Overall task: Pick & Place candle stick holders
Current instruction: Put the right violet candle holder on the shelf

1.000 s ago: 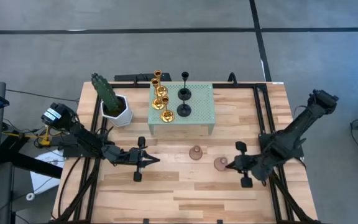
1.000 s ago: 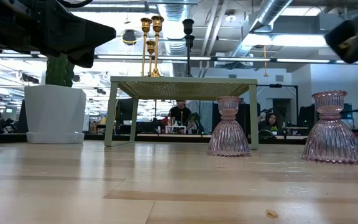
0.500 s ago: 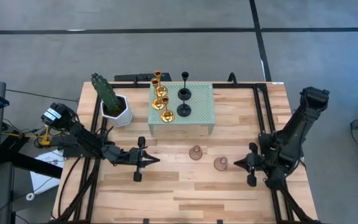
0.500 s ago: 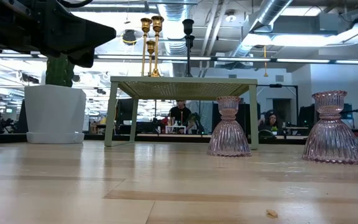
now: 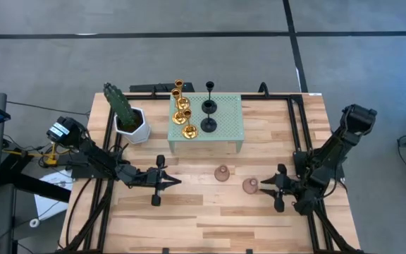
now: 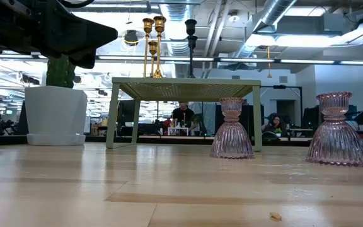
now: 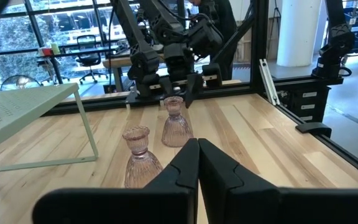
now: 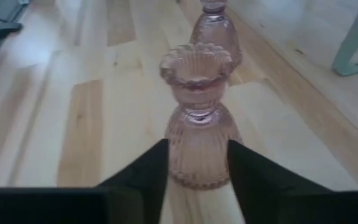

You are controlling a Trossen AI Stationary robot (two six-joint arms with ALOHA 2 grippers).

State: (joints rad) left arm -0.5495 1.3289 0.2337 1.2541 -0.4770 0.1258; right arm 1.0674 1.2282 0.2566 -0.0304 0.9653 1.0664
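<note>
Two pinkish glass candle stick holders stand upright on their round bases on the table, one mid-table and one to its right. My right gripper is open and comes slanting down at the right one from the table's right. Its fingers are just short of the holder's lower body. My left gripper is shut and hovers left of the holders, pointing at them. Gold holders and black holders stand on the pale green stand. My right gripper has its fingertips just short of the pink holder's ribbed lower body, slanting down, from the table's right. The holder stands upright on the table.
A green cactus in a white pot stands at the back left beside the stand. Black frame rails run along the table's left and right sides. Bare wood lies across the near half of the table.
My right gripper drew back from the right pink holder toward the table's right edge, then came back toward it. Its fingers now stand apart just short of the holder. Both pink holders stayed where they were.
</note>
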